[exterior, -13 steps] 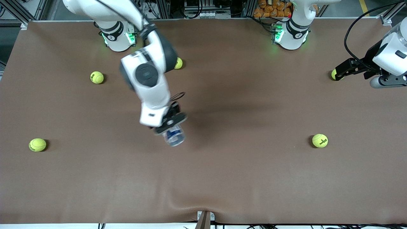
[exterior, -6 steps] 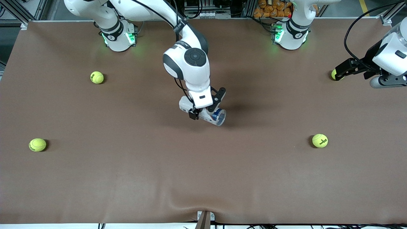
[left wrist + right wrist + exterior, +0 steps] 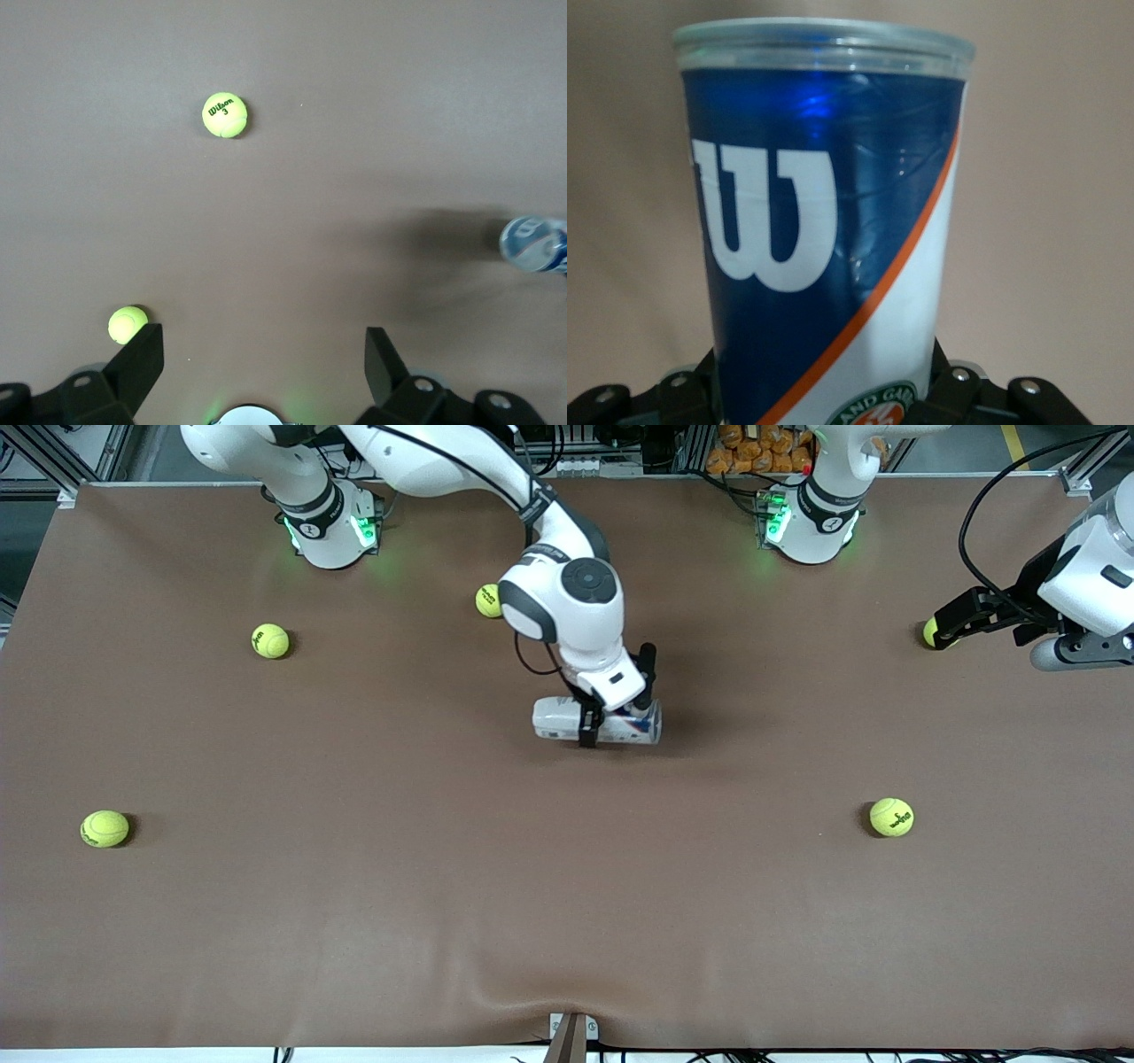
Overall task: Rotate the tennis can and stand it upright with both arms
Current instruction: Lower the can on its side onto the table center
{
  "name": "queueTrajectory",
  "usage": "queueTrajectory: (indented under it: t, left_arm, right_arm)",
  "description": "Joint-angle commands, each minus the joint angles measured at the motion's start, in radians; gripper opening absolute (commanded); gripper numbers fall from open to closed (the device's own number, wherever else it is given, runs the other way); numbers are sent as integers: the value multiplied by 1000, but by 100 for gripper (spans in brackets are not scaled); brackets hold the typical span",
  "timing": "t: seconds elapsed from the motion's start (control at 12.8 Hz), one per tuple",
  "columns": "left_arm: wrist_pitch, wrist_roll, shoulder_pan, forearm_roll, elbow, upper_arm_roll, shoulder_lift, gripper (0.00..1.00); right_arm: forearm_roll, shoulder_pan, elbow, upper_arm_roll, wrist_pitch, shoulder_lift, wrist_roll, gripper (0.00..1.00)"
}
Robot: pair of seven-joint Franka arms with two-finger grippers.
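We have the right gripper (image 3: pixel 604 722) clamped around the tennis can (image 3: pixel 596 724), which lies sideways at mid-table. The left gripper (image 3: pixel 257 354) waits wide open at its table end. Gripped mid-body, the can may slip or swing when tipped.

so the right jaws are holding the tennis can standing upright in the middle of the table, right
Not quite: the right gripper does hold the tennis can mid-table, but the front view shows the can lying horizontal, not upright.
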Motion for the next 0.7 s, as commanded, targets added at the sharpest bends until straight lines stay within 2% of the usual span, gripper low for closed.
queueTrajectory:
  t: [0.0, 0.39, 0.62]
  left_arm:
    - [-1, 16, 3, 7, 9, -3, 3, 100]
    - [-1, 18, 3, 7, 9, -3, 3, 100]
    - [-1, 18, 3, 7, 9, -3, 3, 100]
  right_arm:
    - [-63, 46, 74, -11, -17, 71, -17, 82]
    - [-68, 57, 159, -19, -19, 154, -14, 82]
    - [-141, 41, 171, -19, -11, 185, -16, 82]
